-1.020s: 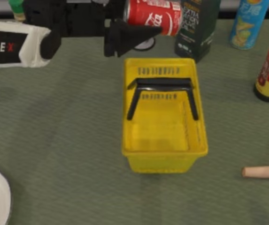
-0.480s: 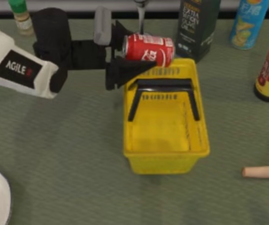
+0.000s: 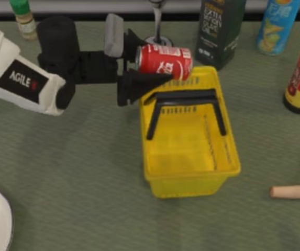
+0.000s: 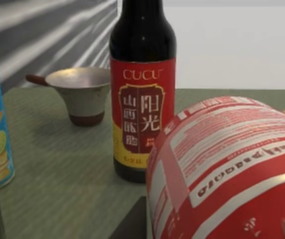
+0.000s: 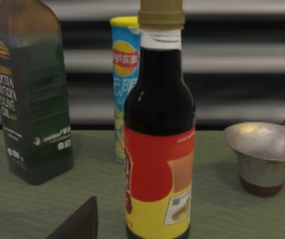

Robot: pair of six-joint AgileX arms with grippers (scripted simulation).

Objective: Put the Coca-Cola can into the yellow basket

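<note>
One Coca-Cola can (image 3: 164, 61), lying sideways, is clamped by the left gripper (image 3: 148, 61) over the far rim of the yellow basket (image 3: 191, 172); the right gripper's state cannot be told.

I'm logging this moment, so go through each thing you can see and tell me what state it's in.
Coca-Cola can: on its side, held in the air over the basket's far rim.
Left hand: shut on the can.
Yellow basket: upright, nothing inside, handles folded across the top.
Soy sauce bottle: upright, capped.
Olive oil bottle: upright.
Chips tube: upright.
Rolling pin: lying flat.
</note>
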